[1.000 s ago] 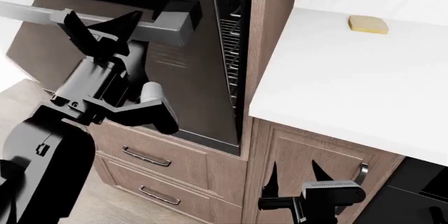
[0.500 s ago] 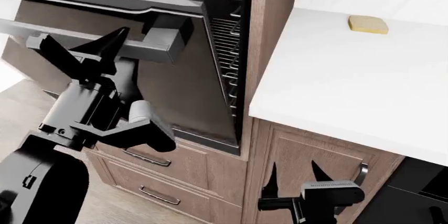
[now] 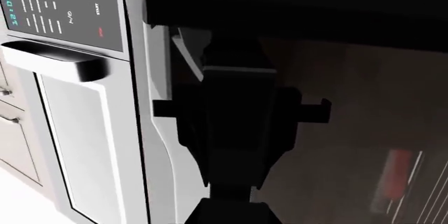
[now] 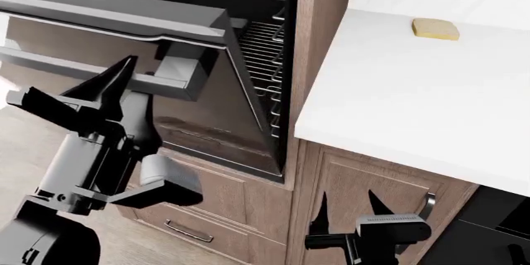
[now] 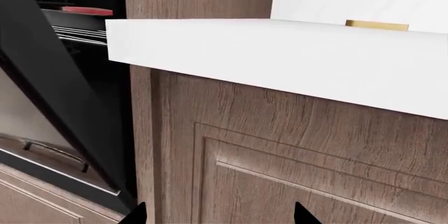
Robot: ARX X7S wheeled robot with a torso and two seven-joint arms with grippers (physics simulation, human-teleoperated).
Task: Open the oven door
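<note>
The oven door [image 4: 207, 110] hangs partway open, left of the worktop [image 4: 398, 91]. My left gripper [image 4: 79, 88], jaws spread, straddles its handle [image 4: 166, 72] unclamped; it may slip off. The right gripper [image 4: 348, 206] idles open, empty.

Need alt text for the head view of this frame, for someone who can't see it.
The oven door hangs partly open, tilted outward from the top, with the left gripper at its steel bar handle and wire racks visible inside. The right gripper waits low before a wooden cabinet door, under a white counter holding a small yellow block.
</note>
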